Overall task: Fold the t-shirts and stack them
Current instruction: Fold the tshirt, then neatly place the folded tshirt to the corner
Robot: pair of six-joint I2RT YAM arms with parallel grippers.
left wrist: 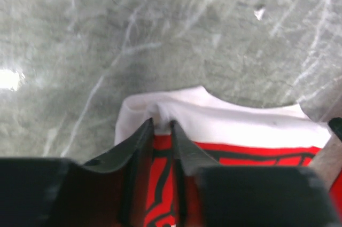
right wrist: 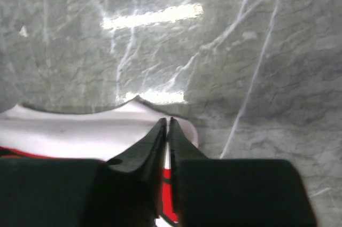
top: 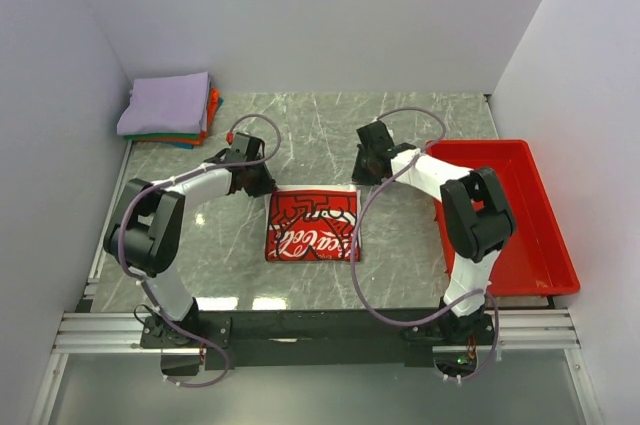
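status, one moment, three views.

done so far, judged from how things lie: the folded stack [top: 168, 110] sits at the far left corner of the table [top: 320, 130]. lavender is on top, with orange, green and blue edges showing under it. it looks squared and finished.

in hand: the white t-shirt [top: 311, 227] lies flat at table centre between the two arms, red print up. it is already a compact rectangle, so you appear to be partway through its folds and not at the start.

left gripper [top: 260, 185]: in the left wrist view the left gripper [left wrist: 161, 123] is drawn narrow, with a raised pinch of white cloth [left wrist: 230, 120] caught between the fingers at the shirt's far left corner.

right gripper [top: 366, 173]: in the right wrist view the right gripper [right wrist: 165, 122] is nearly closed at the far right corner. the white edge [right wrist: 75, 131] runs in under the tips and a sliver of white shows between the fingers, so i read it as holding cloth, though only thinly.

left to do, as a judgement: bring the far edge over for another fold, check that the hem is even, then carry the shirt to the folded stack and set it on top. watch the right pinch, which sits very close to the corner.

the red tray [top: 525, 160] is on the right, and no shirts are visible in it.
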